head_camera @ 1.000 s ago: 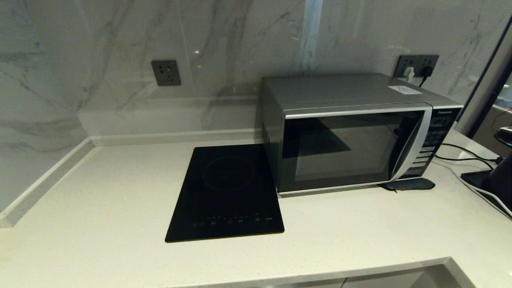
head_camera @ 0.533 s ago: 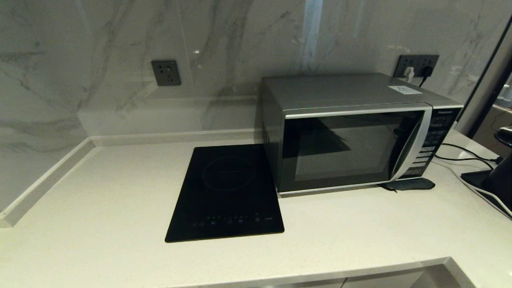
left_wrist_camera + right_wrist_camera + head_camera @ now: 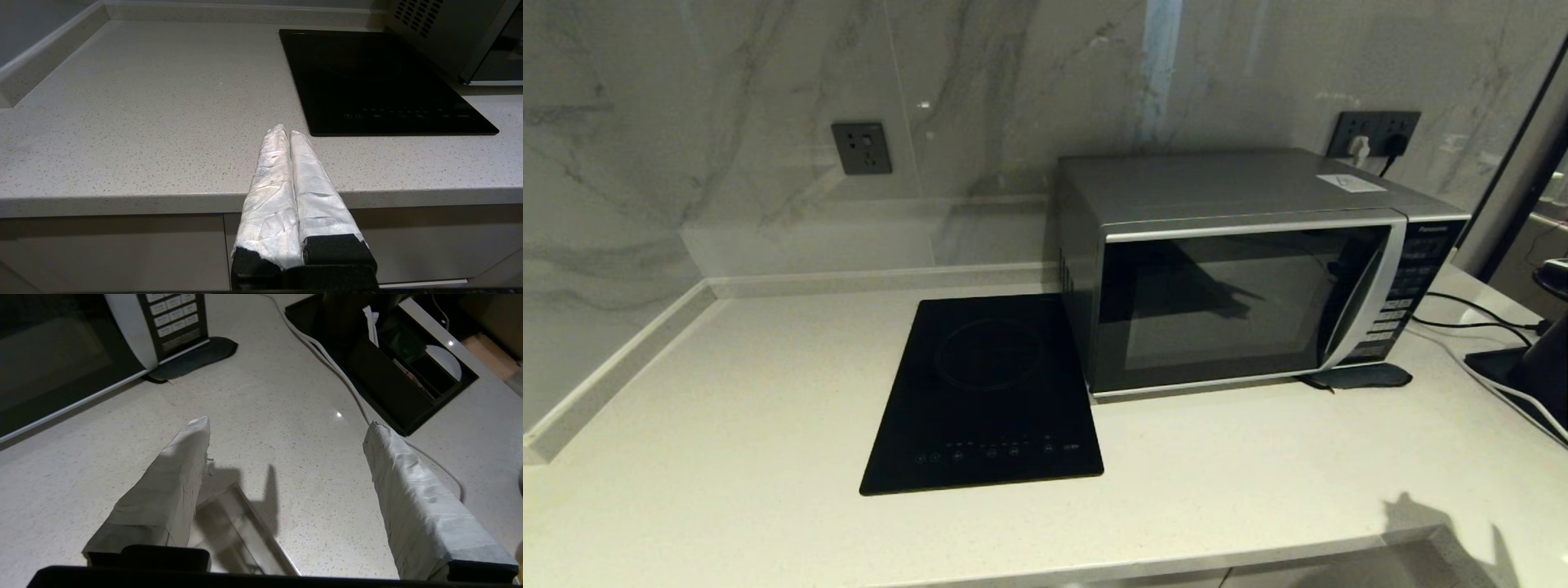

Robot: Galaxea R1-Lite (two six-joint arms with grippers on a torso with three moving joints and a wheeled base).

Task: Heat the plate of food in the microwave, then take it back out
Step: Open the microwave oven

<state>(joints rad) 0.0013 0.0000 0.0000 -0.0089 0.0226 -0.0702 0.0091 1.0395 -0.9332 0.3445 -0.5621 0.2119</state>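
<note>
Microwave (image 3: pixel 1241 269): stood at the back of the counter (image 3: pixel 727 392), door shut, glass dark; landmark for all entries below.

Plate of food: not in any view; no lilac plate lay on the counter around the microwave, and whether it sat behind the dark door could not be told.

Induction hob (image 3: pixel 984 396): flat, black, touching the microwave's left flank, bare.

Right gripper (image 3: pixel 286 441): hovered over bare counter in front of the microwave's button panel (image 3: pixel 173 318), wrapped fingers (image 3: pixel 179 469) spread wide, nothing between them; probably set apart ready to take the door handle, the first step being unfinished.

Left gripper (image 3: pixel 286 132): parked off the counter's front edge, well left of the microwave, fingers pressed together, empty; apparently idle.

Black tray (image 3: pixel 392 371) and white cable (image 3: pixel 327 361): right of the microwave; a snag hazard to the right arm.
</note>
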